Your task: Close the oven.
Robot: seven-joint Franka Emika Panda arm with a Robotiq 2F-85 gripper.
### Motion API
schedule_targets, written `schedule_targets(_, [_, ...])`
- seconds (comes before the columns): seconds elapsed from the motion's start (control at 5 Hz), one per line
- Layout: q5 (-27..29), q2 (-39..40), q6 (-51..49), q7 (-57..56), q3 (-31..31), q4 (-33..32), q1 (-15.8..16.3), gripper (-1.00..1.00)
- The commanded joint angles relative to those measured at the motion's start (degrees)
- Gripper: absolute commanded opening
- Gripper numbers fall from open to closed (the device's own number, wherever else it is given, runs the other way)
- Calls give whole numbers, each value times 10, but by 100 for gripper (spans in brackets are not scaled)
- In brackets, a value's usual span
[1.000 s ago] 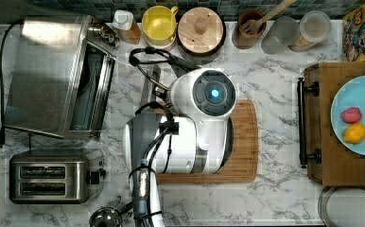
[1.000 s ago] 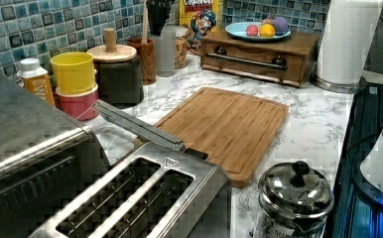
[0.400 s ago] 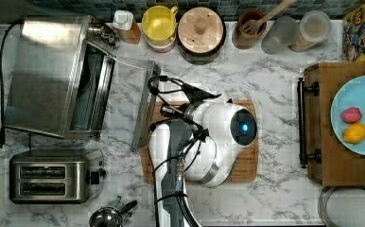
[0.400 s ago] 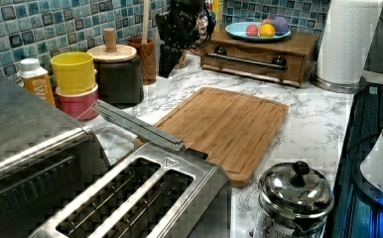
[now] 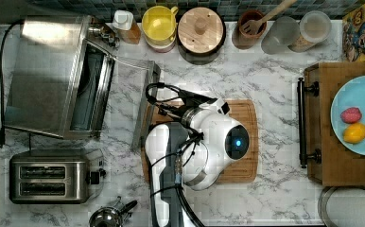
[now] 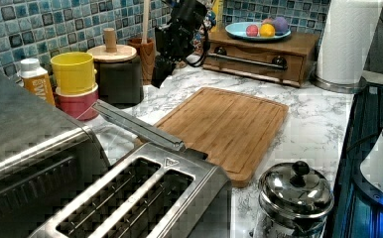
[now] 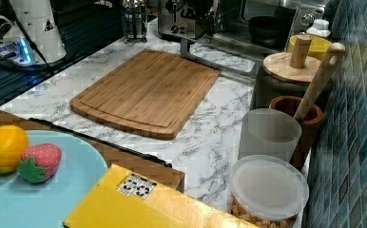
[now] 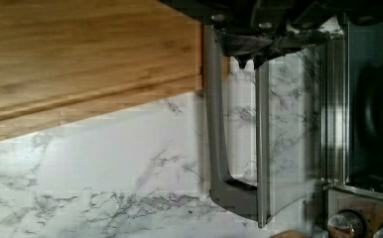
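The oven (image 5: 48, 71) stands at the top view's left with its glass door (image 5: 126, 90) dropped flat and the bar handle (image 5: 145, 113) at the door's outer edge. In the left view the gripper (image 6: 159, 79) hangs above the counter, behind and above the handle (image 6: 140, 126) and apart from it. In the wrist view the gripper (image 8: 249, 60) has its fingertips (image 8: 241, 60) together with nothing between them, just over the handle bar (image 8: 214, 129) and the door glass (image 8: 288, 124). The arm's white body (image 5: 209, 146) leaves the gripper in sight from above.
A two-slot toaster (image 5: 53, 176) sits beside the oven. A wooden cutting board (image 6: 224, 124) lies next to the open door. A yellow cup (image 5: 159, 23), a black canister with wooden lid (image 5: 200, 33) and jars line the tiled wall. A steel pot (image 6: 293, 198) stands near the front edge.
The arm has swung across the cutting board in the top view. The gripper has come into the left view and dropped lower toward the open door's handle.
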Motion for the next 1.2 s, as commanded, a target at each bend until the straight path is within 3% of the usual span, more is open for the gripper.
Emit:
schedule_targets(0.2, [126,88,54,-101,35,47,22,-100])
schedule_targets(0.4, [182,97,81,-127,42,59,15,-100])
schedule_targets(0.6, [247,87,45,-186,45,65,1,-100])
schedule_targets(0.8, [279,85,58,-219,53,70,14,-100])
schedule_targets(1.0, [291,84,72,-232,64,72,9,-100])
schedule_targets(1.2, [238,106,46,-198,65,89,10,-100])
